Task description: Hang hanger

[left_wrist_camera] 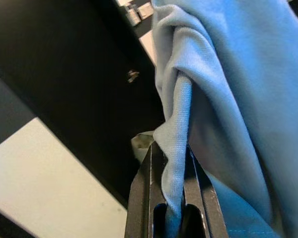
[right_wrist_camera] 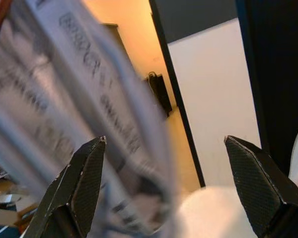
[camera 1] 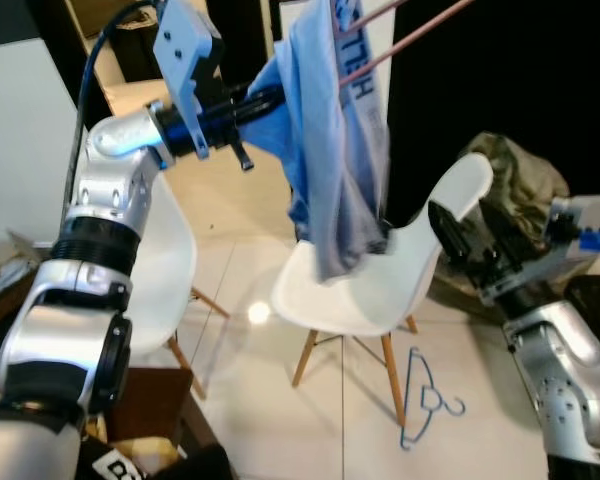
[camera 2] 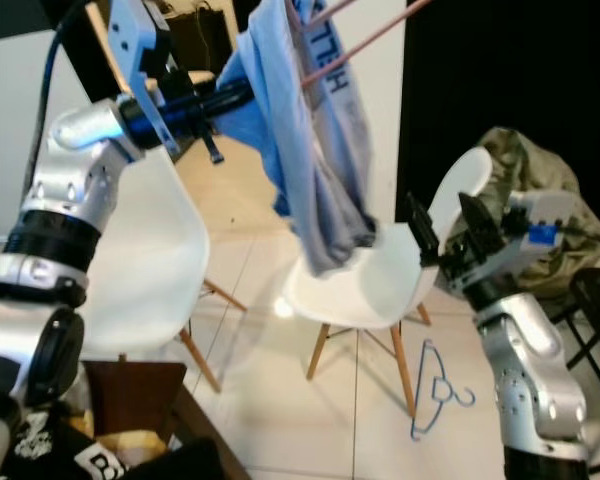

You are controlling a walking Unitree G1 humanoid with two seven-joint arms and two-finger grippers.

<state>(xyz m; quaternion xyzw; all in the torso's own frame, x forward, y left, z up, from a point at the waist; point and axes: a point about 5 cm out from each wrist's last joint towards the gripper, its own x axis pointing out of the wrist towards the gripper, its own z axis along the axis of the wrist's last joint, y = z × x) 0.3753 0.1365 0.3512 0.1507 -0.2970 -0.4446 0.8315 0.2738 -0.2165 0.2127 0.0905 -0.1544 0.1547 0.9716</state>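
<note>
1. A blue hanger (camera 1: pixel 423 398) lies on the floor by the white chair (camera 1: pixel 380 285).
2. The right gripper (camera 1: pixel 470 238) is spread wide beside that chair.
3. The left gripper (left_wrist_camera: pixel 172 198), up high, pinches the blue shirt (camera 1: pixel 325 150).

Pale tiled floor (camera 1: pixel 280 420) under two white chairs (camera 1: pixel 370 290), blue hanger (camera 1: pixel 425 398) flat beside one.
</note>
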